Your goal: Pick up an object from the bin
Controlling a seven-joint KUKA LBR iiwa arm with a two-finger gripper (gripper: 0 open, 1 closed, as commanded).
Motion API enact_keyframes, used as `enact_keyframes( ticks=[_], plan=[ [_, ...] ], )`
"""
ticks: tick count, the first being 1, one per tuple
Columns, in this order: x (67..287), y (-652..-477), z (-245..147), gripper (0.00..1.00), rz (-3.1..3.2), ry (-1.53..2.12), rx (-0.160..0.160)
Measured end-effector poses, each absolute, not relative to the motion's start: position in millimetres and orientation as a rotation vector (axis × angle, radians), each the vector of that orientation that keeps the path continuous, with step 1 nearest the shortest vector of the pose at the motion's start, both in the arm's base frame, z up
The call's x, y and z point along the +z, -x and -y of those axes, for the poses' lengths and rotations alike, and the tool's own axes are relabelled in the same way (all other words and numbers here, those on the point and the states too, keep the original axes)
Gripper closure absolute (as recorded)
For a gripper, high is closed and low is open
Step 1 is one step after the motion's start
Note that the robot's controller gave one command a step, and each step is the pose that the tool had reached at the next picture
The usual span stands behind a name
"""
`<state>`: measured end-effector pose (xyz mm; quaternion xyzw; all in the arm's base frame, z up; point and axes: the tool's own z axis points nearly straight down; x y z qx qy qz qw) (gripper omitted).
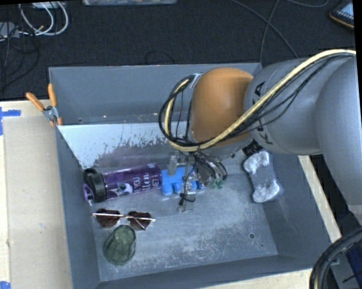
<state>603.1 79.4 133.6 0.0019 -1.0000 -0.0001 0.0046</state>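
Sunglasses before bottle; cloth, perhaps, right.

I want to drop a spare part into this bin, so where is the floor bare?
The widest bare floor is front right, between the green glass, the white wad and the near wall. A narrower strip runs behind the purple bottle. It is crowded around the bottle, blue piece and sunglasses.

Robotics lab test cell: industrial arm with orange wrist cover and a looped black cable bundle reaches into a grey metal bin holding unrelated odds and ends; loose white cables lie on dark carpet behind the bin
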Motion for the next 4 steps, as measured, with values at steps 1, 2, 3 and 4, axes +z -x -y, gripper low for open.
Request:
enact_keyframes(
  ticks=[1,2,3,4],
  plan=[
    [137.8,-605.0,-79.1,0.0,3.14,-0.003,-0.001],
    [65.9,-585.2,-146.7,0.0,3.131,-0.069,-0.001],
    [152.1,-586.8,-165.5,0.0,3.158,0.031,-0.002],
    [103.3,-528.6,-227.1,0.0,3.113,-0.447,-0.003]
  ],
)
